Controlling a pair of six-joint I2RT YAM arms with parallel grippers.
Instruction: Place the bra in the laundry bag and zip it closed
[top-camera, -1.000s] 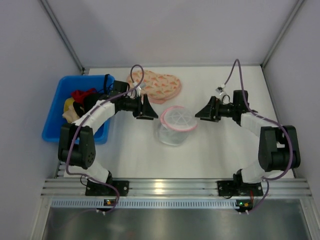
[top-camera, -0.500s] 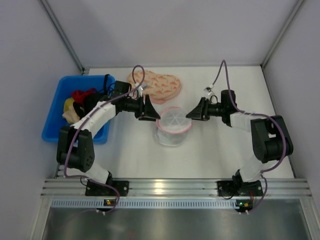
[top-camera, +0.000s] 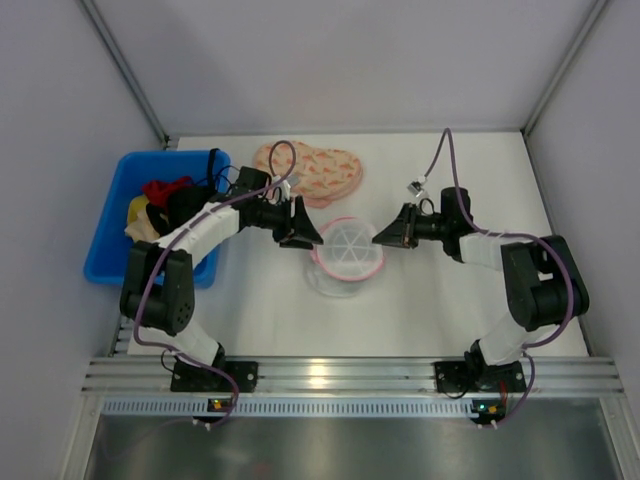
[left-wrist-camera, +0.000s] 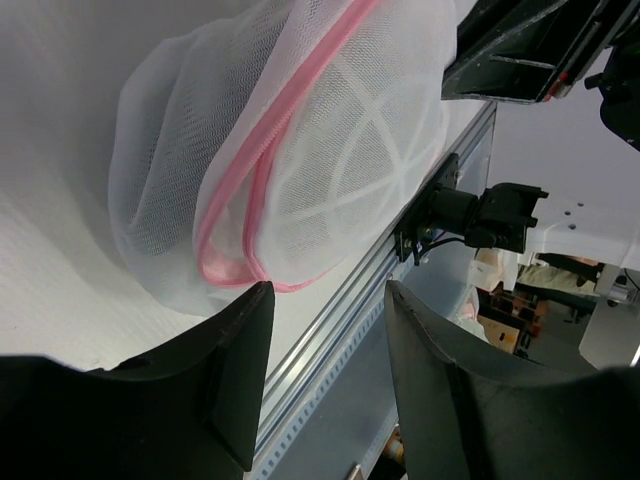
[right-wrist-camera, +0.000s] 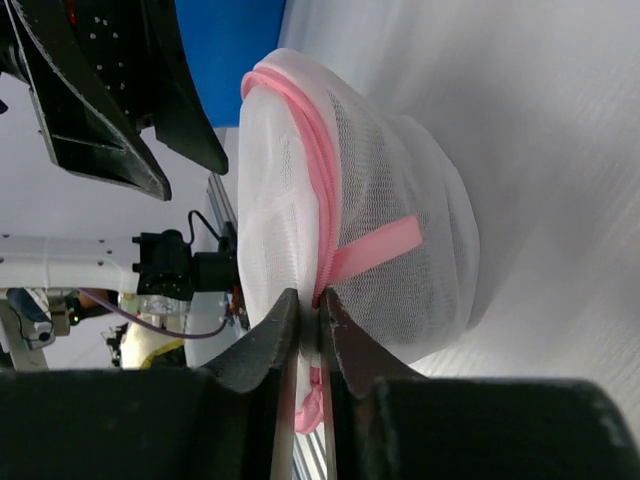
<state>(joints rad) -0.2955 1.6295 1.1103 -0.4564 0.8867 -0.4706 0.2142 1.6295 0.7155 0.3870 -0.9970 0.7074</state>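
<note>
You have one laundry bag (top-camera: 347, 252) on the tabletop (top-camera: 450, 310), standing about midway between the left and right edges. It is a domed pouch of white mesh with a pink zip (right-wrist-camera: 322, 190) round its rim. One blue bin (top-camera: 108, 235) sits against the left edge. In it the black bra (top-camera: 184, 204) lies among red and cream garments, partly behind your left arm. One peach-pink heart-shaped cloth (top-camera: 312, 172) lies flat near the far edge, left of centre and apart from the bag.

Both of your hands are at the bag, one on each side. Your right hand (top-camera: 386, 240) is on the bag's right side. In its wrist view the two fingers (right-wrist-camera: 262, 345) are pinched almost together, with the pink zip strip caught between their tips at the rim. A short pink tab (right-wrist-camera: 375, 250) sticks out from the zip just past the fingertips.

Your left hand (top-camera: 306, 238) is on the bag's left side, its fingers roughly half apart and holding nothing. In its wrist view the bag's pink rim lies just in front of the gap between the fingertips (left-wrist-camera: 245, 330). Whether a tip touches the mesh you cannot tell.
</note>
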